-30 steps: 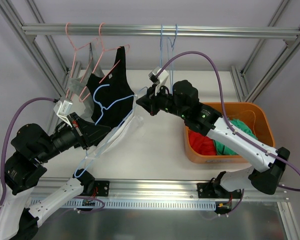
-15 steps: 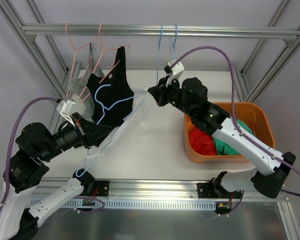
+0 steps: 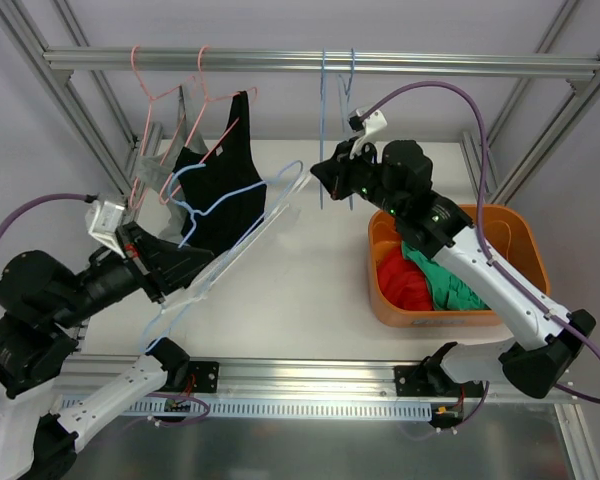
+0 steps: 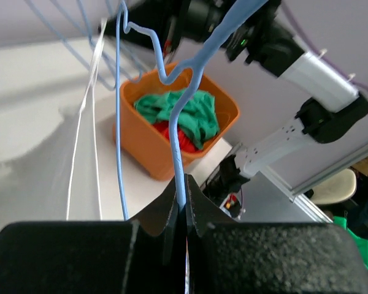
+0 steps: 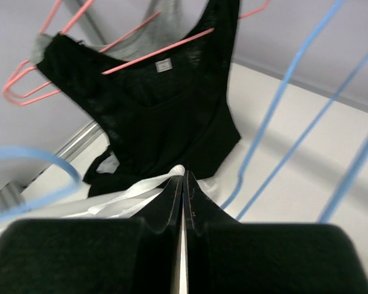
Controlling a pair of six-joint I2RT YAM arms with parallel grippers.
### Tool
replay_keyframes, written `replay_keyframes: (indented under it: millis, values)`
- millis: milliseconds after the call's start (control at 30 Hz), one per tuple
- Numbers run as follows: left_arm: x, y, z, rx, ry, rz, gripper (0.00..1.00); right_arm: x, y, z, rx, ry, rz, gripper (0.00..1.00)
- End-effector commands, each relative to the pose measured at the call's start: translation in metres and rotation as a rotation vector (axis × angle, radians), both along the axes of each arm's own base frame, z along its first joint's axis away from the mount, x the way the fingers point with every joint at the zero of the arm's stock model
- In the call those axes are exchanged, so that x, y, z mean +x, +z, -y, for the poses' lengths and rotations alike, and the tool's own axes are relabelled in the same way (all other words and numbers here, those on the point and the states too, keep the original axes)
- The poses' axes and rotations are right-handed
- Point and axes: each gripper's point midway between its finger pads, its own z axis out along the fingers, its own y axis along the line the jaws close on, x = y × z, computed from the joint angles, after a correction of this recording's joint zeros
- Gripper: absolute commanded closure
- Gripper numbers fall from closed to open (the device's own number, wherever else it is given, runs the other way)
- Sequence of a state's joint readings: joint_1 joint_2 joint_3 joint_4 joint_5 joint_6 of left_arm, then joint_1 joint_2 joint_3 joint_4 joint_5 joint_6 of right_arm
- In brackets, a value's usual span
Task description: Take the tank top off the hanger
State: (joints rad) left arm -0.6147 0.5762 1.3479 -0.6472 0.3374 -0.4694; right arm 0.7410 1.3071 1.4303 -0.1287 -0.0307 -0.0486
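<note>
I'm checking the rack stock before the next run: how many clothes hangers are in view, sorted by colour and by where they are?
Pink wire hangers on the metal rail: 2
Blue wire hangers on that rail: 2
Blue wire hanger held in the left pincer: 1
Total: 5

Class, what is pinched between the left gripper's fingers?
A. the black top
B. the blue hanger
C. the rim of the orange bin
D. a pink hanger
B: in the left wrist view the left gripper is shut on the blue hanger, whose wire runs up from between its fingers.
</note>
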Motion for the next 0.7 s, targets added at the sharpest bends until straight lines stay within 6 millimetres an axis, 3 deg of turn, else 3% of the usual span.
replay_keyframes:
  millis: [0, 67, 133, 167, 200, 233, 267, 300, 333, 367, 467, 567, 667]
  values:
    - [-0.023, 0.069, -0.006, -0.100, -0.054, 0.229, 1.00, -0.038, 0.045, -0.002, 0.105, 0.149, 0.054, 1.00]
    - [-0.024, 0.104, -0.005, -0.174, -0.068, 0.346, 1.00, -0.063, 0.059, 0.002, 0.135, 0.225, 0.067, 1.00]
    - [-0.023, 0.127, 0.002, -0.223, -0.093, 0.422, 1.00, -0.081, 0.070, 0.006, 0.151, 0.276, 0.086, 1.00]
    - [-0.016, 0.133, 0.013, -0.230, -0.125, 0.444, 1.00, -0.096, 0.085, 0.014, 0.188, 0.299, 0.096, 1.00]
    - [-0.017, 0.156, 0.014, -0.283, -0.132, 0.541, 1.00, -0.104, 0.090, 0.019, 0.194, 0.305, 0.100, 1.00]
    - [-0.013, 0.165, 0.017, -0.301, -0.134, 0.591, 1.00, -0.110, 0.098, 0.025, 0.202, 0.309, 0.114, 1.00]
    - [-0.010, 0.175, 0.020, -0.325, -0.130, 0.640, 1.00, -0.121, 0.117, 0.034, 0.222, 0.314, 0.149, 1.00]
    - [0.004, 0.179, 0.029, -0.328, -0.126, 0.669, 1.00, -0.133, 0.130, 0.043, 0.233, 0.323, 0.173, 1.00]
    - [0.002, 0.199, 0.025, -0.368, -0.105, 0.773, 1.00, -0.140, 0.133, 0.049, 0.217, 0.329, 0.166, 1.00]
    - [0.016, 0.202, 0.032, -0.373, -0.082, 0.791, 1.00, -0.154, 0.158, 0.060, 0.242, 0.338, 0.215, 1.00]
    - [0.037, 0.225, 0.029, -0.431, 0.021, 0.882, 1.00, -0.169, 0.174, 0.078, 0.210, 0.334, 0.244, 1.00]
    - [0.072, 0.221, 0.050, -0.384, 0.050, 0.882, 1.00, -0.172, 0.155, 0.071, 0.175, 0.374, 0.175, 1.00]
    - [0.089, 0.200, 0.055, -0.412, 0.087, 0.903, 1.00, -0.168, 0.111, 0.047, 0.126, 0.434, 0.065, 1.00]
